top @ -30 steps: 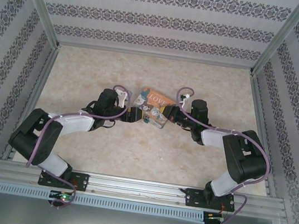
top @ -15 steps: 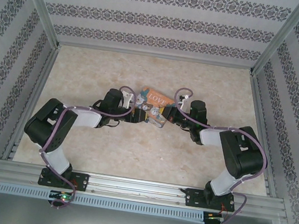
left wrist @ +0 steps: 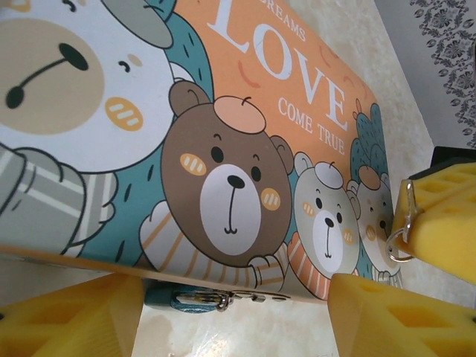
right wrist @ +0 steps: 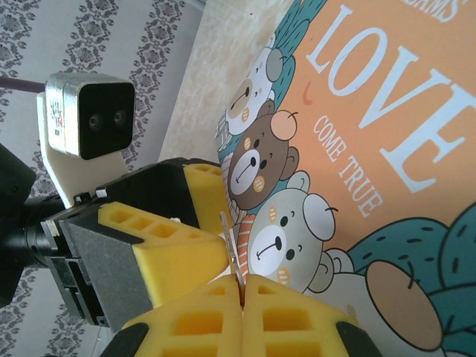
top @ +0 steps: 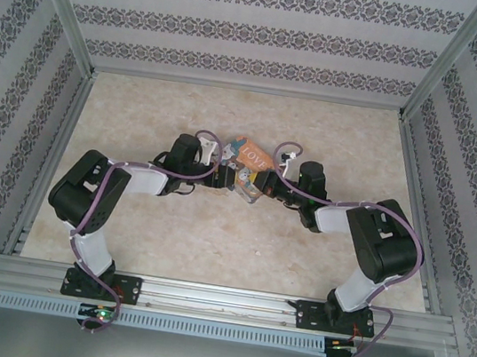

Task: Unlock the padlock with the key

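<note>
Right gripper (right wrist: pixel 242 294) is clamped on key (right wrist: pixel 230 242), blade projecting toward tin (left wrist: pixel 245 111). Left gripper (left wrist: pixel 236 301) stands half-spread, straddling padlock (left wrist: pixel 182 299), which lies lengthwise along tin's near edge. Left is nearer; right sits just beside.

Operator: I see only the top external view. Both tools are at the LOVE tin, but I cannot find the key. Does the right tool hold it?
Observer: Yes. In the right wrist view, the right tool is shut on the key. It is a thin silvery blade sticking out of the tool.
Operator: And where is the padlock?
Observer: In the left wrist view, the padlock sits at the near edge of the LOVE tin. It has a blue body with silvery metal beside it.
Operator: Is the left tool gripping it?
Observer: No. The left tool is open. The padlock lies between its two yellow fingers, and I see no grip yet.
</note>
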Controlling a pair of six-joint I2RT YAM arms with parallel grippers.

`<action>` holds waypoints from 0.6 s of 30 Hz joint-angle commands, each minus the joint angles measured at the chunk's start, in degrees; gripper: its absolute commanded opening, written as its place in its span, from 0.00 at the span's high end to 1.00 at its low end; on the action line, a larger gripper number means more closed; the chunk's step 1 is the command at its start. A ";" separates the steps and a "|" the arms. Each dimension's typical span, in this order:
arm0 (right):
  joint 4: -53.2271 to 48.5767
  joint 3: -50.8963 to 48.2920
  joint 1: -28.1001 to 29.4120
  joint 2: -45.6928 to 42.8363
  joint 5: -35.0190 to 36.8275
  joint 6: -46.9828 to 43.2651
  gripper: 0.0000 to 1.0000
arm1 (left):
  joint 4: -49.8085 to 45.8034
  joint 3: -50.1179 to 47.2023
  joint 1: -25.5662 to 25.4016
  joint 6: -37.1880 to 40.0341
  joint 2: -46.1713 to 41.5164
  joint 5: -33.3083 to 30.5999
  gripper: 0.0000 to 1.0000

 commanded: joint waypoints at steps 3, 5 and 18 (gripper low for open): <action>-1.15 -0.66 0.74 0.84 0.35 0.56 1.00 | -0.93 -1.27 0.52 3.09 -1.51 -0.56 0.33; -1.15 -0.36 0.70 0.31 0.35 0.76 1.00 | -0.19 -2.72 0.53 3.27 -2.18 -0.45 0.33; -2.03 4.85 0.83 0.56 1.30 0.66 1.00 | 5.11 -5.74 0.52 5.42 -0.69 0.94 0.33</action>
